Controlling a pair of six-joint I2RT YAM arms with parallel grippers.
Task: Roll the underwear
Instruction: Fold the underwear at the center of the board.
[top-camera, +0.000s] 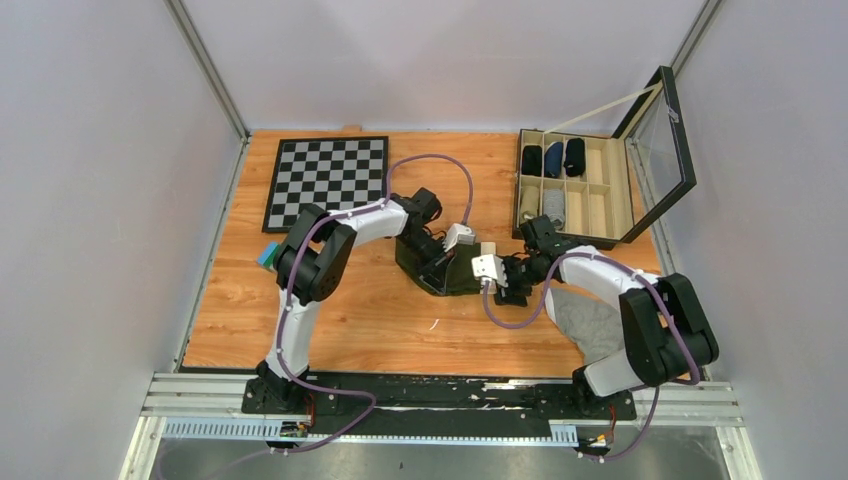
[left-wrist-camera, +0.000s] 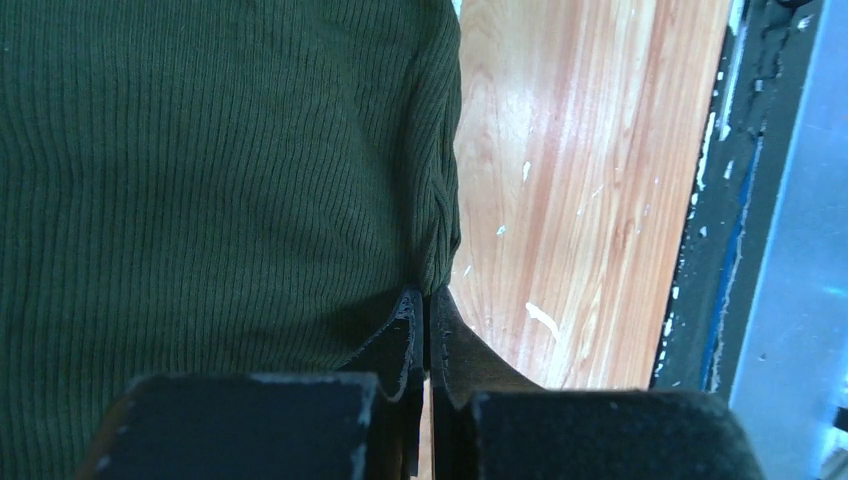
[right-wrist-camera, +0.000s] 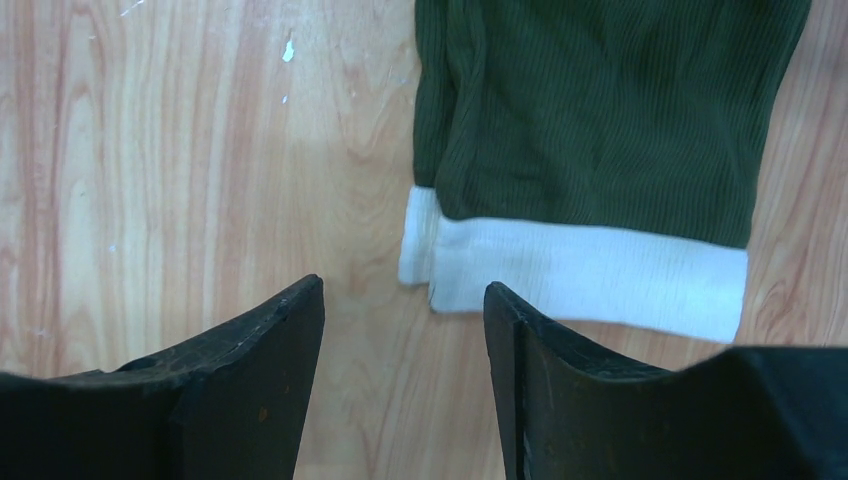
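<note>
Pale grey walls (top-camera: 100, 150) enclose a wooden table (top-camera: 350, 325).

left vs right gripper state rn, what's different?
Left gripper is shut, pinching the green underwear at its edge; right gripper is open, holding nothing. Left's wrist view is mostly fabric; right's fingers frame bare table just short of the white waistband. Both sit low at the same garment.
</note>
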